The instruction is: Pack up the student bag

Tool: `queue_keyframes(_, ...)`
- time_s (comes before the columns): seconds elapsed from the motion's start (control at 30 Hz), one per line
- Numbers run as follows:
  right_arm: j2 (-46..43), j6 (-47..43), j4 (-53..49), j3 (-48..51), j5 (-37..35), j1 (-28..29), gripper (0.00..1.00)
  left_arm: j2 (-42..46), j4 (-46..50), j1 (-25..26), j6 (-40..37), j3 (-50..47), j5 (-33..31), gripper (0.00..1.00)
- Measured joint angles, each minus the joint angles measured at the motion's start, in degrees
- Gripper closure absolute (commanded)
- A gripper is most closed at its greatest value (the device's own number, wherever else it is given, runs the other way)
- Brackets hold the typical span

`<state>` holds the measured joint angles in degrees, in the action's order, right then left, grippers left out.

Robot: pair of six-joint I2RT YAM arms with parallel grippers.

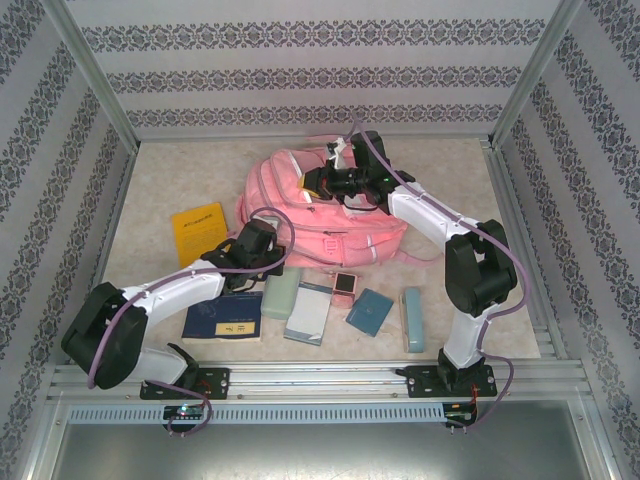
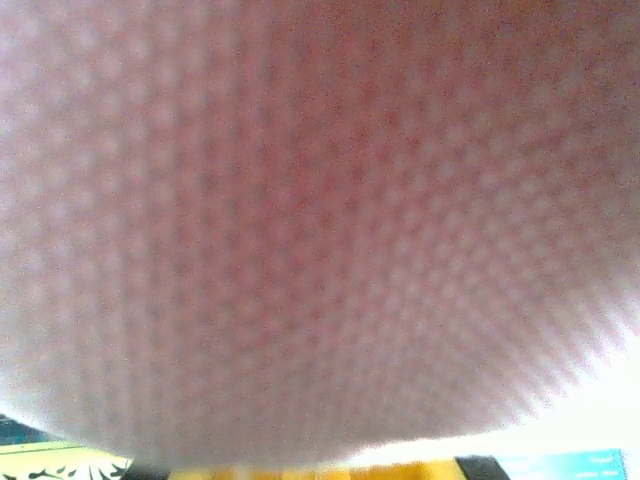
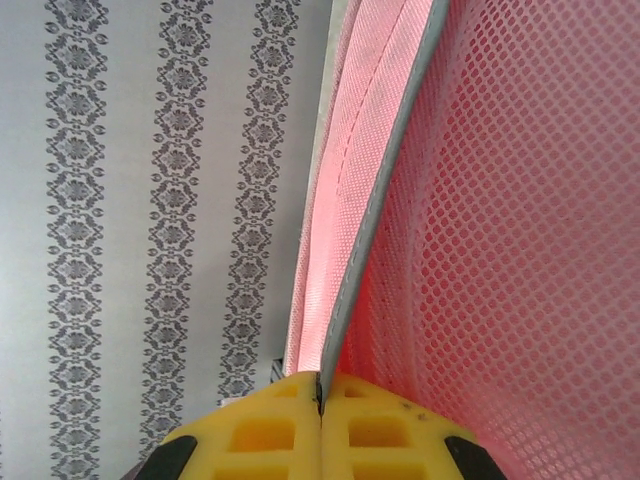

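Note:
The student bag [image 1: 320, 215], a large pink backpack, lies in the middle of the table. At its top, my right gripper [image 1: 335, 182] is shut on a grey-trimmed edge of the bag. In the right wrist view the yellow fingertips [image 3: 320, 385] meet on the grey trim [image 3: 385, 200], with pink mesh [image 3: 520, 220] to the right of it. My left gripper [image 1: 262, 243] sits against the bag's front left corner. Blurred pink fabric [image 2: 320, 220] presses close to the left wrist camera. A strip of yellow finger [image 2: 300, 470] shows at the bottom edge, and any pinch on the fabric is hidden.
A yellow booklet lies to the left of the bag, and along the near side of the bag lie a dark blue book [image 1: 225, 318], a pale green case [image 1: 280, 293], a light notebook [image 1: 308, 312], a small pink item [image 1: 345, 287], a teal booklet [image 1: 370, 311] and a teal pencil case [image 1: 412, 319]. Patterned walls enclose the table.

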<state>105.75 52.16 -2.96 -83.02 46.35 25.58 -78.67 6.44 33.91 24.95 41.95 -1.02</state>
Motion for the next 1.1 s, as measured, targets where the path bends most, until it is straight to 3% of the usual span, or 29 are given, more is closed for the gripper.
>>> queue_keyframes(0.5, -0.02, -13.64, -9.75, -1.86, -2.93, 0.09, 1.0, 3.41, 8.63, -0.52, 1.46, 2.69, -2.47, 1.0)
queue_keyframes(0.8, -0.02, -20.35, -15.5, -3.82, -6.05, 1.2, 1.0, 3.96, 11.43, -5.86, 2.78, 3.74, 0.79, 1.0)
queue_keyframes(1.1, -0.02, -26.12, -19.71, -6.12, -9.7, 2.34, 1.0, 3.26, 15.3, -13.51, 2.93, 8.35, 8.55, 1.0)
